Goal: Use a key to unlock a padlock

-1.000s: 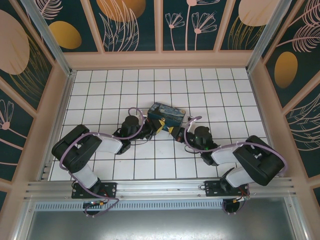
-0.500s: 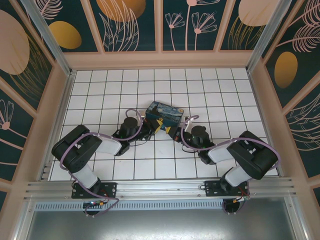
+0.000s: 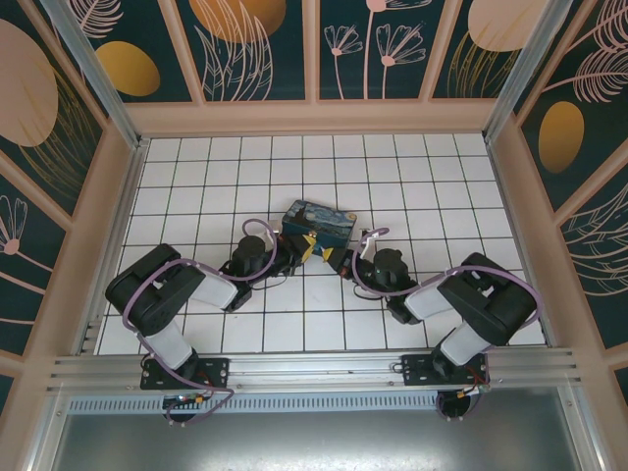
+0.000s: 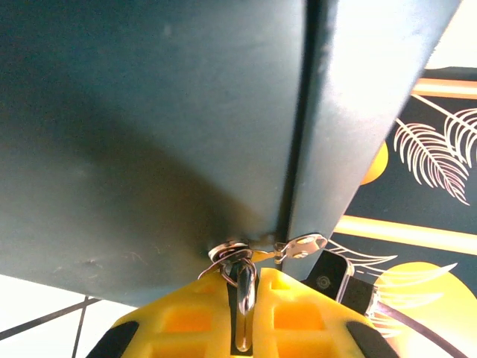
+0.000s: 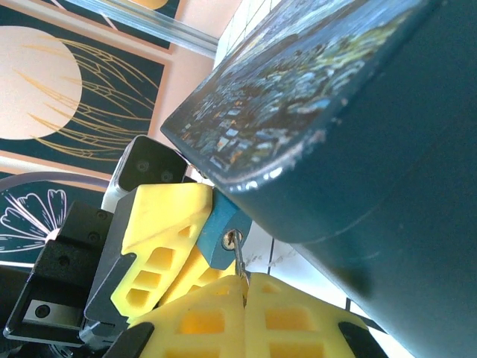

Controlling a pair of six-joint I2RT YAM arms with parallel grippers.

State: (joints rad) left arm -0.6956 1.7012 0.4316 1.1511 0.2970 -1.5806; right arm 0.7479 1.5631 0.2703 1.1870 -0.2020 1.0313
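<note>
Both arms reached from the bottom edge of the top view toward mid-frame, elbows folded out to either side and wrists low. The left gripper [image 3: 308, 247] and the right gripper [image 3: 339, 259] stood tip to tip there. The left's yellow fingers [image 5: 168, 216] were clamped on the padlock [image 5: 215, 233]. The right's were pinched on the key [image 5: 238, 257].

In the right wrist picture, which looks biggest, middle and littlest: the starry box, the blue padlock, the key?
Biggest: starry box, though it's very close to the camera.
Middle: blue padlock.
Littlest: key, a thin sliver.
</note>
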